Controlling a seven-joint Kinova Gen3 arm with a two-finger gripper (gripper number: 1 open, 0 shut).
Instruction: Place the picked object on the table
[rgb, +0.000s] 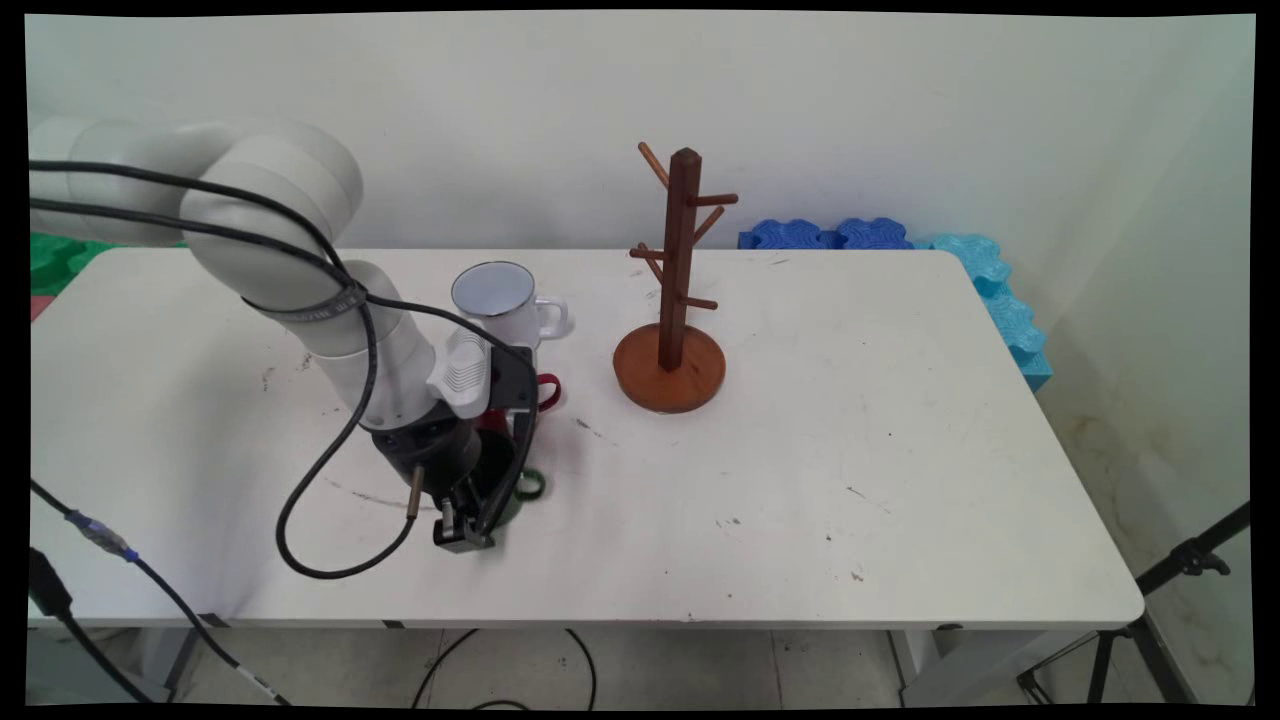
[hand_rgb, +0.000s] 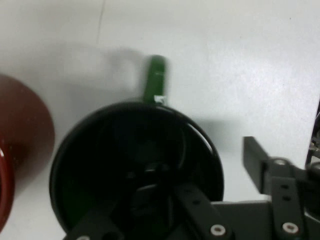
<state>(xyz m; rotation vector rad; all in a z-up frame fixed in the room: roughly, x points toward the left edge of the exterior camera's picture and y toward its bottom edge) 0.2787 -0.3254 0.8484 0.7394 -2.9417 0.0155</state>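
My gripper (rgb: 478, 505) is down over a green mug (rgb: 528, 484) with a dark inside, which stands near the table's front left. In the main view only the mug's green handle shows past the hand. The hand view looks straight into the green mug (hand_rgb: 135, 165), handle pointing up in the picture. My gripper (hand_rgb: 200, 172) is open and straddles the mug's wall: one finger is inside, and the other finger (hand_rgb: 255, 160) is outside with a small gap to the rim. A red mug (hand_rgb: 20, 145) stands close beside the green one, its handle (rgb: 548, 392) showing behind the wrist.
A white enamel mug (rgb: 500, 298) stands behind the red one. A brown wooden mug tree (rgb: 672, 300) with bare pegs stands at the table's middle back. Black cables (rgb: 330, 480) loop from the arm onto the table. Blue foam mats (rgb: 1000, 290) lie off the far right edge.
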